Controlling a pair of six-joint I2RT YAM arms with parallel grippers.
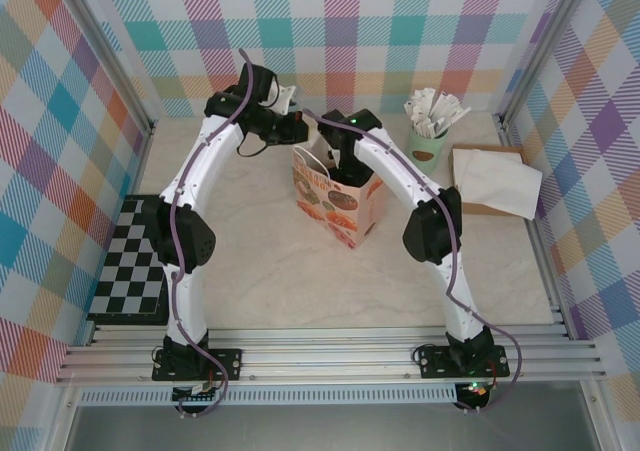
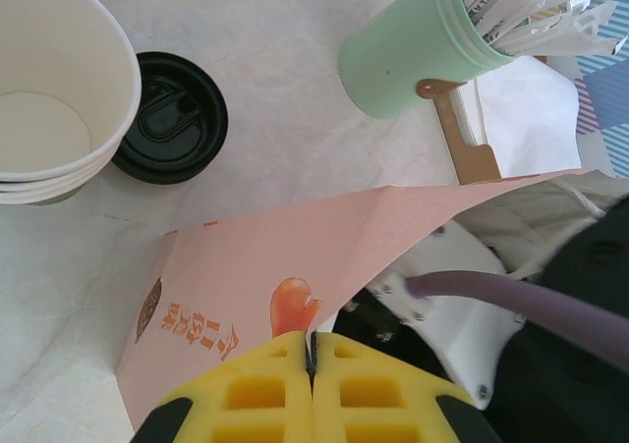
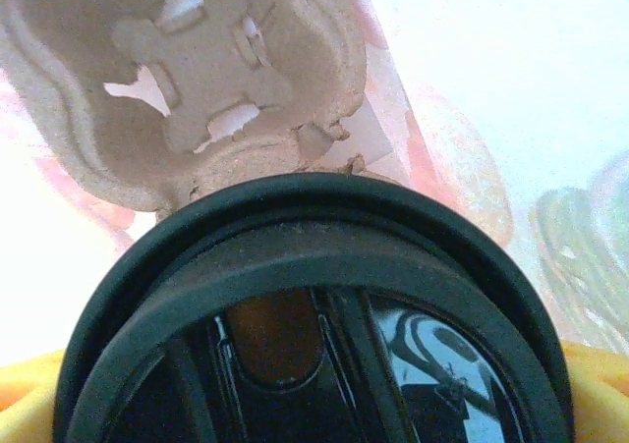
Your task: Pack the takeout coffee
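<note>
Black-lidded takeout coffee (image 3: 314, 266) between right jaws, grip unclear; left jaws pinch bag (image 2: 295, 256).

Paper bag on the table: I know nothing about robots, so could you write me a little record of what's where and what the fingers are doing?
bag: pink printed paper bag, upright mid-table, mouth open
left fingers: pinched shut on the bag's top edge
right arm: reaching down into the bag
coffee cup: black-lidded, inside the bag by a cardboard cup tray
right fingers: yellow tips either side of the lid; grip unclear
also on table: stacked empty cups, black lid, green mug of sachets
</note>
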